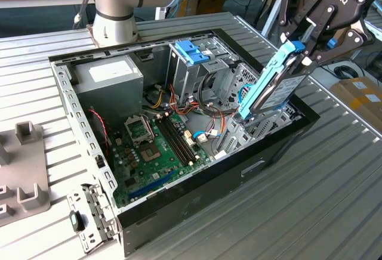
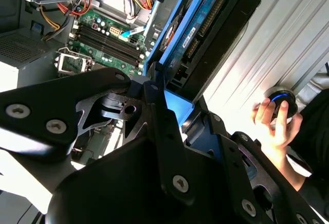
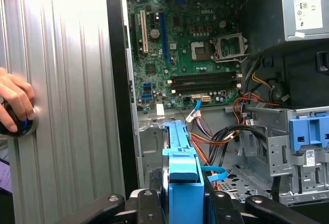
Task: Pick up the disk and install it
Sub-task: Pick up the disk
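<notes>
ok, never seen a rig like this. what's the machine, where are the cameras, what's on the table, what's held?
It's one robot arm with a black gripper. The exterior view looks on from off the arm; both wrist views ride near the wrist. On the slatted metal table lies an open computer case, motherboard exposed. The gripper is shut on the disk, held on edge and tilted, its lower end down in the case. A person's hand rests on a round knob beside the case.
</notes>
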You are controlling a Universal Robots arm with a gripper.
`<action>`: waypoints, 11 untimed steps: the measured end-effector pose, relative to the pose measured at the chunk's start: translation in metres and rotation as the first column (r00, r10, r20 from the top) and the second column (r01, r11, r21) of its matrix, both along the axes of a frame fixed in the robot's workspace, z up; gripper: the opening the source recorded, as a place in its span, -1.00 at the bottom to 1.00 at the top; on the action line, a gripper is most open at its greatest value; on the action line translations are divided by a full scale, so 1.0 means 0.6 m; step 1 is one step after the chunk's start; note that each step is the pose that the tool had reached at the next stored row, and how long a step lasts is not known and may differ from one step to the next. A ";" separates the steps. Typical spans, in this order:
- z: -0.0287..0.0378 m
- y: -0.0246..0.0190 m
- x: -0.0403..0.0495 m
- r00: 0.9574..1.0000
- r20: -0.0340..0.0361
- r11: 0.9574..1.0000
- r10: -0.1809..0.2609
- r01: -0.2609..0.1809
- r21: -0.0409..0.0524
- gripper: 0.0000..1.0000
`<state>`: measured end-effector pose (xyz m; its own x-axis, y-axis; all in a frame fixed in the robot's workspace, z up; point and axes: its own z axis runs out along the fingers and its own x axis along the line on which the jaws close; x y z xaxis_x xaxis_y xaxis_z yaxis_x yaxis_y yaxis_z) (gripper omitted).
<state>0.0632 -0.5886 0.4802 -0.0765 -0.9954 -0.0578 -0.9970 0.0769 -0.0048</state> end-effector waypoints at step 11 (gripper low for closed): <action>-0.001 -0.0006 0.010 1.000 0.000 1.000 0.000 0.000 0.000 -0.25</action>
